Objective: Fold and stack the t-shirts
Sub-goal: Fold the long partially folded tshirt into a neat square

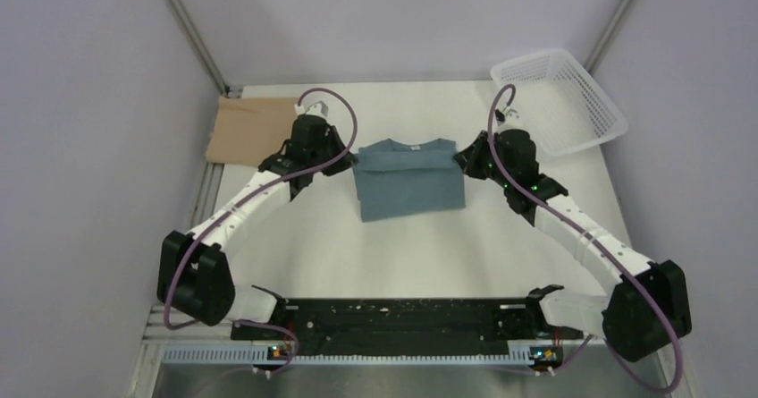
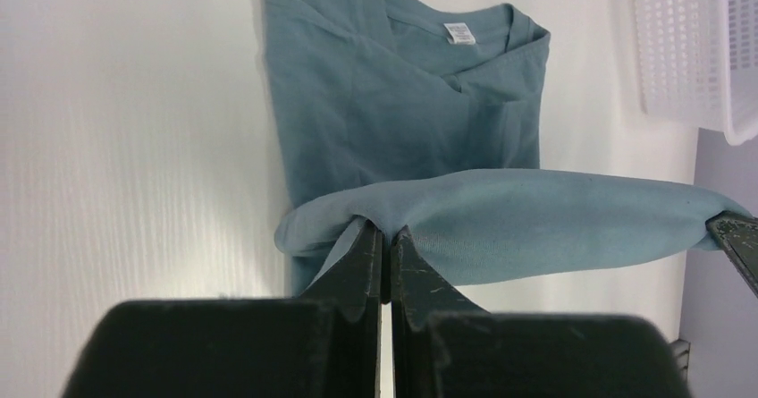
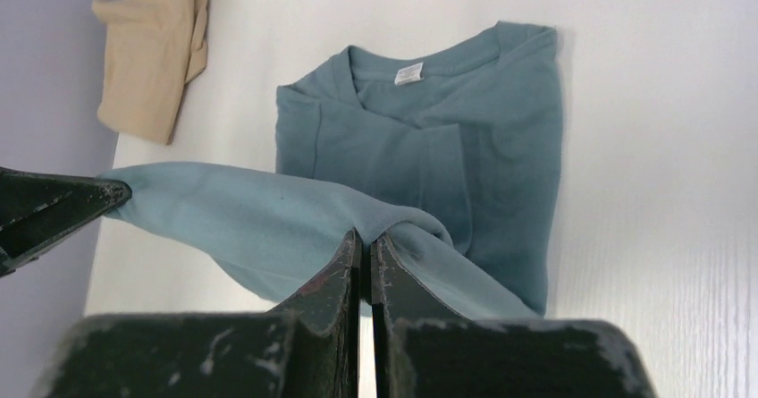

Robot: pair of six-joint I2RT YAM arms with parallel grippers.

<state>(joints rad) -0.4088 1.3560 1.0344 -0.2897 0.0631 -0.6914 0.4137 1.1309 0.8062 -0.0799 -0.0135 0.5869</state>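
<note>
While the left gripper (image 2: 386,237) and right gripper (image 3: 365,241) pinched tight one edge of the blue t-shirt (image 1: 409,188), a fold looked half done; next that edge probably needed laying flat toward twelve o'clock.

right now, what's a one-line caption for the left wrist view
Left gripper shut on an edge of the teal shirt, raised above its folded part; basket at upper right.

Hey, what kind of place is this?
Probably a robotics test cell, not a home: a white table boxed in by plain walls, a left arm and right arm bolted at its near edge, plus a teal t-shirt, tan t-shirt and mesh basket.
</note>
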